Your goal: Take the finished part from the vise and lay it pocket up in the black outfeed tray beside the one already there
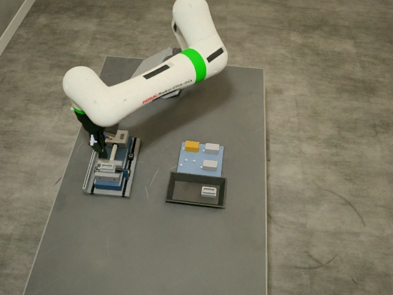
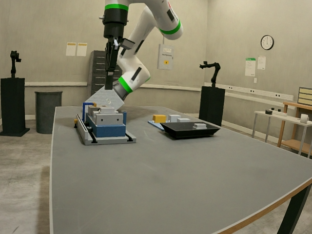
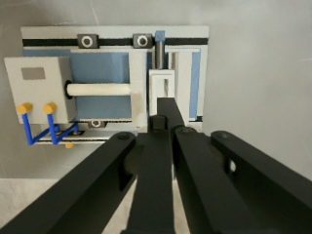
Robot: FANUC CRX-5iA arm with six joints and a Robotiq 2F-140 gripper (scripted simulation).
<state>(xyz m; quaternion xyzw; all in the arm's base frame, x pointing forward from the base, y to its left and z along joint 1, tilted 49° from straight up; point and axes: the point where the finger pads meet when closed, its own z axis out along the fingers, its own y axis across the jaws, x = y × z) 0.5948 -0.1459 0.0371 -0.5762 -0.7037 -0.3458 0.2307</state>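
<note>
The finished part point(image 1: 107, 167) point(image 2: 107, 109) point(image 3: 154, 93), pale with a pocket on top, sits pocket up between the jaws of the vise point(image 1: 109, 176) point(image 2: 109, 118) point(image 3: 184, 73). My gripper point(image 1: 102, 155) point(image 2: 108, 87) point(image 3: 165, 111) is shut with nothing between the fingers. It points down above the vise, clear of the part, and its fingers hide the part's near end in the wrist view. The black outfeed tray point(image 1: 182, 192) point(image 2: 186, 133) holds another finished part point(image 1: 208, 194) point(image 2: 199, 126), pocket up, in its right half.
A blue plate point(image 1: 190, 168) behind the tray carries two plain pale blocks point(image 1: 212, 149) point(image 1: 209, 165) and a yellow block point(image 1: 191, 146) point(image 2: 159, 118), none knocked over. A dark rod point(image 3: 160, 55) on a blue post reaches the part's far end. Blue hoses point(image 3: 53, 131) rise beside the vise.
</note>
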